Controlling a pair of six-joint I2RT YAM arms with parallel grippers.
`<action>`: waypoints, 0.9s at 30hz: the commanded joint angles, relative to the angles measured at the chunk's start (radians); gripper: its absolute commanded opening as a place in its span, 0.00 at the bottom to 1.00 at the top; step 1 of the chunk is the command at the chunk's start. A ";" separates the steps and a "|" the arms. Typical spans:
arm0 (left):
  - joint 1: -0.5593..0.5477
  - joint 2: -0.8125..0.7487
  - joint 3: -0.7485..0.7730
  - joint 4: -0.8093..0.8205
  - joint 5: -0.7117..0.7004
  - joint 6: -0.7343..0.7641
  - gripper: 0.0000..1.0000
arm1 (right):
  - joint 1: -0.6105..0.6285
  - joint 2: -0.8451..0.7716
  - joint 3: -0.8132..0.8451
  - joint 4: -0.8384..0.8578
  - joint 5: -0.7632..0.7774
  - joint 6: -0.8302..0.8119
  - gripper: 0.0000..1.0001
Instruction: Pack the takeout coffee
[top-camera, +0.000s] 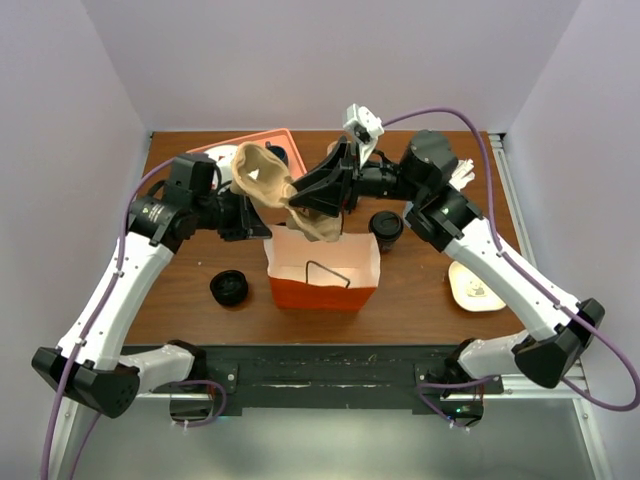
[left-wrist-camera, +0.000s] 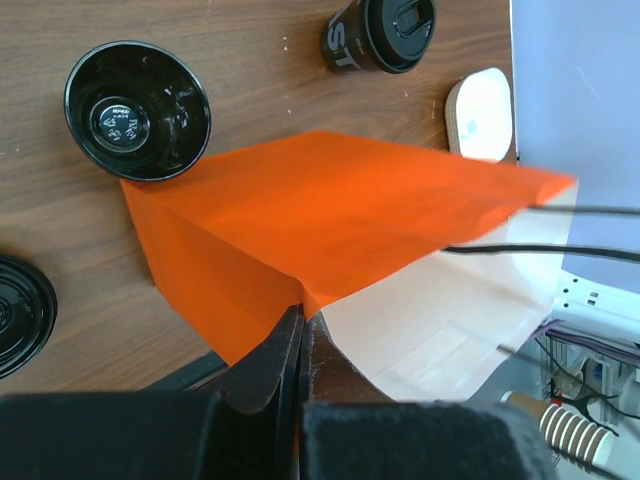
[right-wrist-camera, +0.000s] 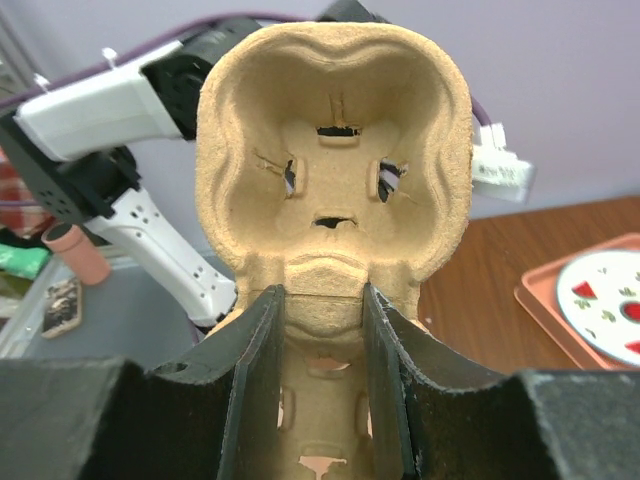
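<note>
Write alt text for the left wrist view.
The left arm's black fingers are pinched shut on the rim of an open orange paper bag on a brown wooden table. Around the bag sit a dark paper coffee cup with a black sip lid, an unlidded black cup seen from above, a loose black round lid and a white oval dish.

A brown wood-grain table (top-camera: 190, 310) stood inside a booth of plain, pale lavender walls (top-camera: 330, 60) that closed it in at the back and on both sides. Soft, even light lay over the wood. A black rail (top-camera: 330, 375) ran along the table's near edge, with a smooth grey surface (top-camera: 330, 445) below it.
</note>
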 joint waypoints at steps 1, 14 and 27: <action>-0.001 0.002 0.027 0.030 0.017 0.005 0.00 | 0.010 -0.073 -0.030 -0.091 0.064 -0.095 0.11; 0.000 0.036 -0.009 0.095 0.112 0.025 0.00 | 0.014 -0.122 -0.109 -0.271 0.142 -0.333 0.11; 0.000 0.054 -0.037 0.158 0.214 0.120 0.00 | 0.014 -0.099 -0.075 -0.225 0.231 -0.362 0.10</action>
